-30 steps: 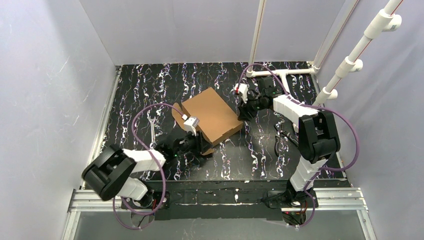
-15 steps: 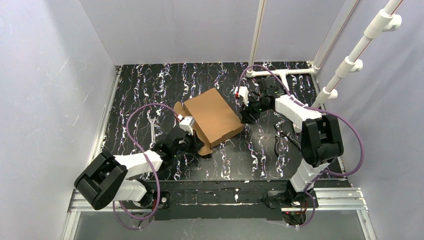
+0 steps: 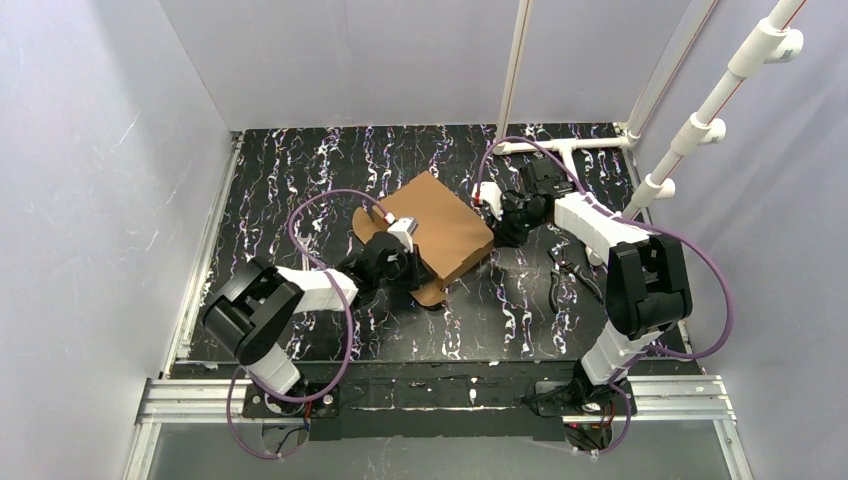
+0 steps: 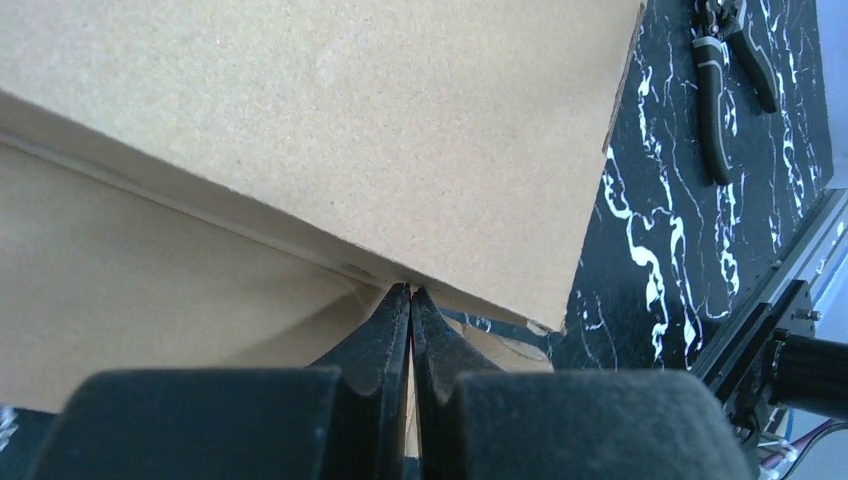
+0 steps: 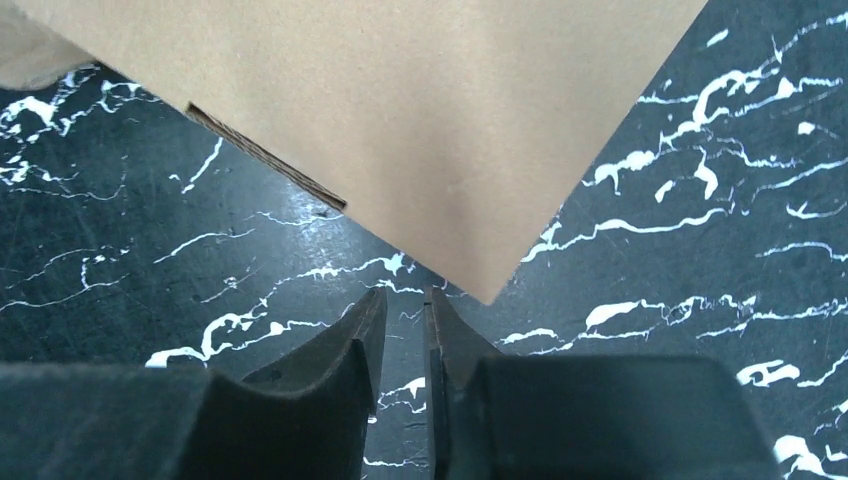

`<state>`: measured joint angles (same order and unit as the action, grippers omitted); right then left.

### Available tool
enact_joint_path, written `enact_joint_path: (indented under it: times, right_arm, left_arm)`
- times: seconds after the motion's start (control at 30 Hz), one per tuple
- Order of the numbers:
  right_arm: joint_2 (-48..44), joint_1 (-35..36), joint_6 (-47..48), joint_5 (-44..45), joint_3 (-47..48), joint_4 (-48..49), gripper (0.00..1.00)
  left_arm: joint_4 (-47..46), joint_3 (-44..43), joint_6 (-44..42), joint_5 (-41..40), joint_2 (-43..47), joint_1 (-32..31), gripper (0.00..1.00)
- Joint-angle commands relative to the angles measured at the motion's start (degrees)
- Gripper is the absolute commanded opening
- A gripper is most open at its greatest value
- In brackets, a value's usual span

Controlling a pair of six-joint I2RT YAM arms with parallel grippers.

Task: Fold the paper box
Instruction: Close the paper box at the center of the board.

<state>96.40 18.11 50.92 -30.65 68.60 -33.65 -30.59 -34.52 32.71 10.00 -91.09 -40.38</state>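
The paper box (image 3: 440,225), brown cardboard, lies mid-table with its top panel folded over and rounded tabs sticking out at its left and near sides. My left gripper (image 3: 412,265) is at the box's near-left edge. In the left wrist view the left gripper (image 4: 410,291) is shut, its tips pressed into the crease under the upper panel of the box (image 4: 300,130). My right gripper (image 3: 497,232) is at the box's right corner. In the right wrist view the right gripper (image 5: 405,295) shows a narrow gap with nothing in it, just short of a corner of the box (image 5: 400,120).
Black-handled pliers (image 3: 560,275) lie right of the box, also in the left wrist view as pliers (image 4: 715,80). A wrench (image 3: 303,255) lies to the left. A white pipe frame (image 3: 560,145) stands at the back right. Walls enclose the table.
My left gripper closed and pushed right into the box's near-left edge. The box shifted slightly back and right. The right gripper's jaws narrowed and it drew back a little.
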Motion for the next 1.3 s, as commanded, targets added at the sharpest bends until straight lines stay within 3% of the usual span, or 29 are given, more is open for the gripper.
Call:
enact_joint_path:
  times: [0.0,0.27,0.43,0.53,0.63,0.73,0.77,0.87,1.0,1.07,1.27]
  right_arm:
    - [-0.5,-0.2,-3.4,4.7,-0.3,3.3,0.28]
    - [0.0,-2.3,-1.3,-1.1,-0.5,1.1,0.37]
    - [0.0,-2.3,6.6,-10.0,-0.4,-5.3,0.42]
    - [0.0,-2.3,14.4,-15.3,-0.7,-10.5,0.47]
    - [-0.4,-2.3,25.4,-20.6,-1.3,-16.7,0.55]
    - [-0.3,-2.2,37.9,-26.1,-1.1,-24.5,0.66]
    - [-0.1,-2.1,41.1,-27.3,-0.8,-26.9,0.7]
    - [0.6,-1.4,45.9,-27.5,0.7,-31.0,0.74]
    - [0.3,-0.6,39.5,-22.9,2.2,-26.8,0.73]
    - [-0.3,-0.3,33.9,-19.5,2.7,-23.0,0.72]
    - [-0.2,-0.3,26.8,-13.9,7.5,-21.0,0.72]
  left_arm:
    - [-3.2,-5.7,2.8,1.4,-4.1,-1.2,0.0]
    - [-7.4,-6.9,2.6,1.5,-6.3,-2.9,0.0]
    - [-8.1,0.7,-2.4,-1.4,4.2,-3.0,0.0]
    - [-8.0,7.8,-5.6,-3.6,12.3,-2.8,0.19]
    - [-8.1,13.5,-7.1,-4.4,18.7,-2.2,0.51]
    - [-8.2,17.3,-6.6,-3.1,22.1,-0.5,0.9]
    - [-8.3,18.0,-6.6,-1.9,22.7,0.2,0.96]
    - [-8.3,18.3,-8.3,1.0,22.5,0.8,0.98]
    - [-8.3,15.9,-8.9,2.7,17.9,0.7,0.82]
    - [-8.4,14.2,-9.0,3.7,16.0,-0.3,0.79]
    - [-10.3,16.2,-24.0,-1.9,18.7,-8.4,0.81]
